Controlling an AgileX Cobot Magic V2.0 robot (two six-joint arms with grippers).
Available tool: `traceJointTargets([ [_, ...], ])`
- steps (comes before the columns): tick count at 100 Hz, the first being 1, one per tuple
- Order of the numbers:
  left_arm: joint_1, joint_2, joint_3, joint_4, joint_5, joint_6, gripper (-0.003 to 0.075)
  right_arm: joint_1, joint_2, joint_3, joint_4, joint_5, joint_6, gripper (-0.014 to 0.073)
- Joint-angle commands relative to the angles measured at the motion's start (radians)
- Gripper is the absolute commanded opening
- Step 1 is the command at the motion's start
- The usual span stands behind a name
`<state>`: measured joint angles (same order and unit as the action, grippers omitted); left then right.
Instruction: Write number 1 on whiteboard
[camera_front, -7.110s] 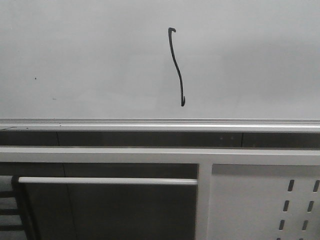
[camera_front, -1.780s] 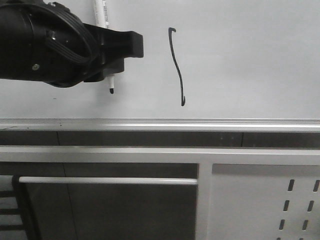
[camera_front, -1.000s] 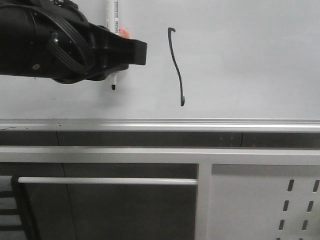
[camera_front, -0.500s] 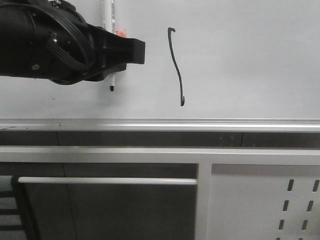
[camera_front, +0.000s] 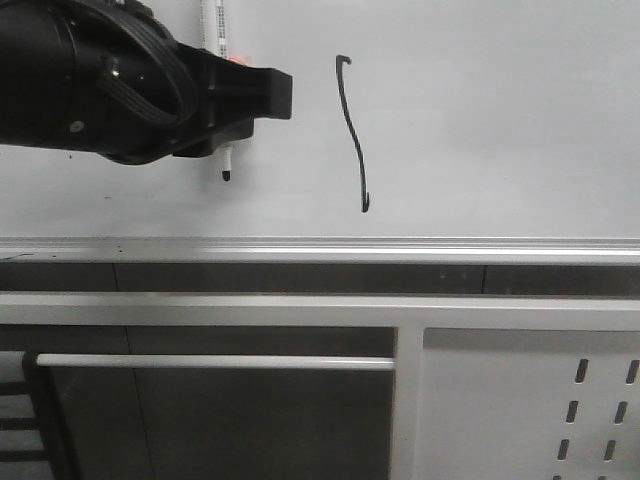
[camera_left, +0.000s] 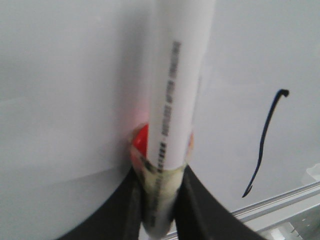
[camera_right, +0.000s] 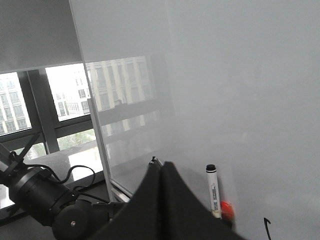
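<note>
The left tool (camera_front: 235, 100) clamps a white marker pen (camera_front: 226, 165) upright, tip just off the whiteboard (camera_front: 500, 120), left of the number 1 (camera_front: 353, 135). Bare board lies right of the stroke; the aluminium edge strip (camera_front: 320, 249) runs below. The pen sits marginally higher than half a second ago. The right tool (camera_right: 161, 172) is pressed closed, empty.

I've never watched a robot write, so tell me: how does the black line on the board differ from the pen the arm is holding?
The number 1 is a thin, wavy black stroke, flat on the whiteboard; the marker pen is a thick, straight white tube with printed text, clamped in the left gripper. The number 1 has a hooked top; the marker pen ends in a small black tip. Both run roughly vertically.
</note>
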<state>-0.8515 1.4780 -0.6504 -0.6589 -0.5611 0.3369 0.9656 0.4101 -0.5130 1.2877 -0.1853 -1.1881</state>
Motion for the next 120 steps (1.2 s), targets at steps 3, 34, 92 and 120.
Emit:
traceJointTargets([
  [3,0.002,-0.025,-0.034,-0.002,-0.092,-0.003,0.0197,-0.008,0.005,-0.024,-0.011,-0.012,-0.011,-0.0062],
  [34,0.002,-0.027,-0.034,-0.002,-0.092,-0.003,0.0314,-0.008,0.005,-0.024,-0.011,-0.012,-0.011,-0.0062],
  [92,-0.064,-0.406,0.051,-0.090,-0.030,0.001,0.0438,-0.008,0.005,-0.024,-0.011,-0.010,-0.011,-0.0062],
  [120,-0.074,-0.836,0.114,-0.101,0.288,0.380,0.0019,-0.008,-0.047,-0.024,-0.011,0.051,-0.084,-0.0062],
])
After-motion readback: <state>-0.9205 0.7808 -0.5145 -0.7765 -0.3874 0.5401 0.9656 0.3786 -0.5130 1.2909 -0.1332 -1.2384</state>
